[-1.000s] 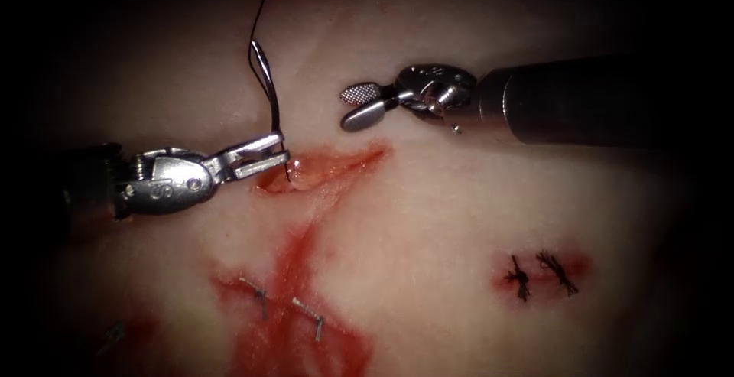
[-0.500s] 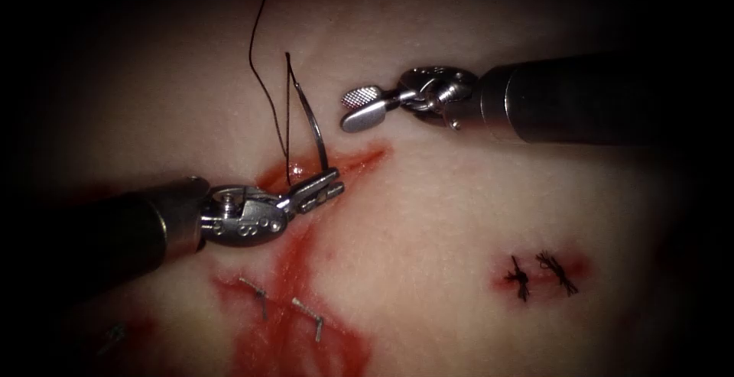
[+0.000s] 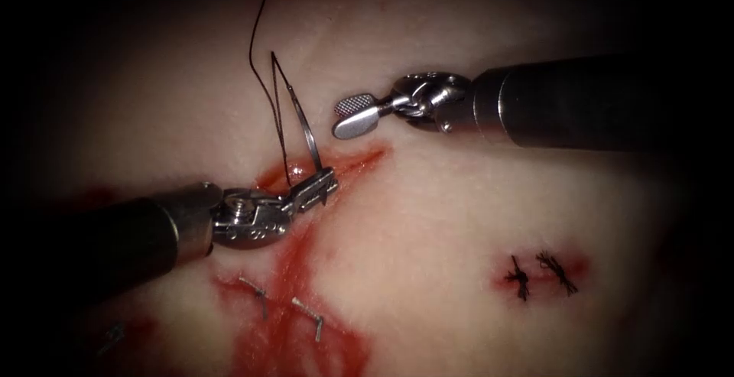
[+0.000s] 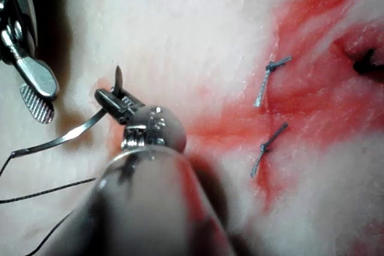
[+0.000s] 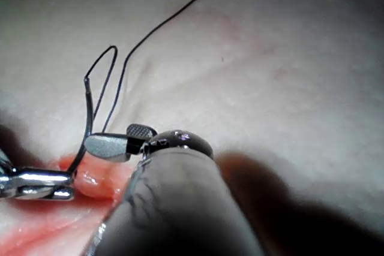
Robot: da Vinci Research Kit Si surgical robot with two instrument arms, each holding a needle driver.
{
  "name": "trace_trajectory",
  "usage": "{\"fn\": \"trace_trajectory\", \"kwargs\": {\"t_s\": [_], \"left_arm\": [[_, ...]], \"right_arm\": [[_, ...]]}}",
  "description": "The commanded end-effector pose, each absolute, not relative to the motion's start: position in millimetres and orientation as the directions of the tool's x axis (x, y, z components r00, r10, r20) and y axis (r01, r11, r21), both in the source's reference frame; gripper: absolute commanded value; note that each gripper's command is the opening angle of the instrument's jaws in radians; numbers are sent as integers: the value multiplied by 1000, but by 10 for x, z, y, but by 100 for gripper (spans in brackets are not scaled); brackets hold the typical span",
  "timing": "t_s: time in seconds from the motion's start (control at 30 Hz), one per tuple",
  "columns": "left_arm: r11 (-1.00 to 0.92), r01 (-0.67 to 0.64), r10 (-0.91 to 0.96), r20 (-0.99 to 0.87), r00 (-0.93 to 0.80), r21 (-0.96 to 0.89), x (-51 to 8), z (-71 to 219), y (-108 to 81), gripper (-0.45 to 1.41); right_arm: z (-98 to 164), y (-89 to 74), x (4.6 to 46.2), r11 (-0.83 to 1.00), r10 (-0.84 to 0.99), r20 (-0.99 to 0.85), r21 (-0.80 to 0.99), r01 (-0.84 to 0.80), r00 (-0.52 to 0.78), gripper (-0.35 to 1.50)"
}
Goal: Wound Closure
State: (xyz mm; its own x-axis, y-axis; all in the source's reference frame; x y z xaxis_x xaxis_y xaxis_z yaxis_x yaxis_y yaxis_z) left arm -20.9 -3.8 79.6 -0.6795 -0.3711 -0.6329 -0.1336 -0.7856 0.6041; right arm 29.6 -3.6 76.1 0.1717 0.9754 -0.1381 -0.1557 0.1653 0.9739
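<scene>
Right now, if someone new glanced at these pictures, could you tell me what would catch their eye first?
Probably the curved needle, clamped near its pointed end in the left tool over the cut and rising clear of the tissue, with dark thread trailing from its top. Next, the right tool with jaws open and empty, just above the cut's right end. Red fluid spreads below the cut.

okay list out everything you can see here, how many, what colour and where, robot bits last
tissue: one, pale pink, under everything
cut: one, red, centre, open
needle: one, silver, curved, above the cut, out of the tissue, gripped near its tip end
thread: one, black, from the needle's tail upward
red fluid: one smear, below the cut
stitches: two, grey, in the fluid
thread ends: two, black, right of the cut
left tool: shut on the needle
right tool: open, holds nothing
</scene>
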Motion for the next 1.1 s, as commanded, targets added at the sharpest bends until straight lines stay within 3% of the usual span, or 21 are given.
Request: {"fn": "trace_trajectory", "kwargs": {"t_s": [0.03, 0.63, 0.8, 1.0, 1.07, 1.1], "left_arm": [[-774, -113, -398, -617, -679, 623, -216, 801, -38, -45], [-756, -77, -456, -608, -650, 650, -215, 797, -39, -45], [-756, -78, -456, -608, -650, 650, -215, 797, -39, -45], [-753, -77, -459, -606, -650, 653, -216, 795, -39, -45], [-752, -80, -458, -606, -650, 654, -216, 794, -39, -45], [-752, -80, -458, -606, -650, 654, -216, 794, -39, -45]], "right_arm": [[769, -37, 310, 166, 976, -139, 974, -158, 168, 132], [764, -50, 338, 156, 973, -132, 981, -115, 192, 132], [764, -50, 340, 151, 974, -127, 982, -114, 189, 123], [766, -52, 344, 152, 974, -129, 982, -114, 185, 103], [765, -52, 343, 152, 974, -129, 982, -113, 186, 80], [765, -52, 343, 152, 974, -129, 982, -113, 187, 58]]}}
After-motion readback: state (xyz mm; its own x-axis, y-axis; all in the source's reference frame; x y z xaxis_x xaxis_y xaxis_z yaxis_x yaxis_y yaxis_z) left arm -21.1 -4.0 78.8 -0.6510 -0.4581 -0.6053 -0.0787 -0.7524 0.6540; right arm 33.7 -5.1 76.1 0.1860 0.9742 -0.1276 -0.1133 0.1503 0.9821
